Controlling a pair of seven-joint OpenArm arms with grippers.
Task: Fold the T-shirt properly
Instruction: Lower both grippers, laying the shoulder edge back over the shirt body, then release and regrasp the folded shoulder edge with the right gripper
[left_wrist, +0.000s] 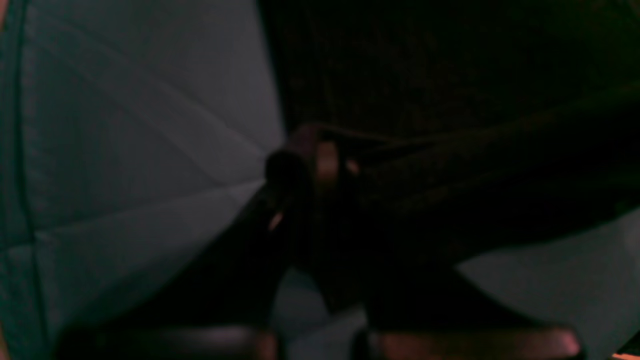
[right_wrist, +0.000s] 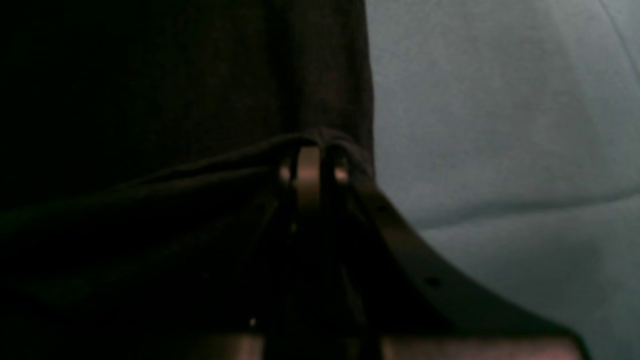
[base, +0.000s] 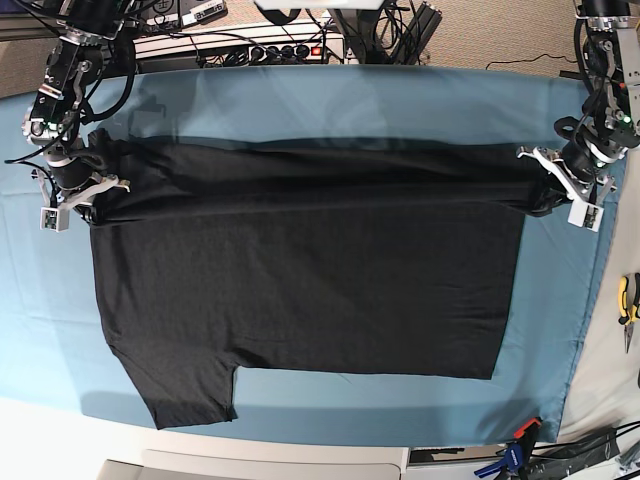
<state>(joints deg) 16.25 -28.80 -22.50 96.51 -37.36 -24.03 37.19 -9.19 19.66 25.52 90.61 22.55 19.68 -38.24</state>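
The black T-shirt (base: 300, 270) lies spread plain side up on the teal table cloth (base: 350, 100), one sleeve pointing toward the near left. Its far band is bunched between the two arms. My left gripper (base: 545, 190) is at the shirt's right end, shut on a pinch of black fabric. In the left wrist view, the left gripper (left_wrist: 320, 165) has cloth of the T-shirt (left_wrist: 450, 100) wrapped over its tips. My right gripper (base: 95, 195) is at the left end, also shut on fabric. The right wrist view shows the right gripper (right_wrist: 312, 170) with a fold of the T-shirt (right_wrist: 150, 100) draped over it.
The table cloth (left_wrist: 125, 150) (right_wrist: 500, 125) shows beside both grips. A power strip and cables (base: 270, 48) run along the back edge. Pliers (base: 628, 300) lie off the cloth at the right, and a clamp (base: 520, 440) holds the near right corner.
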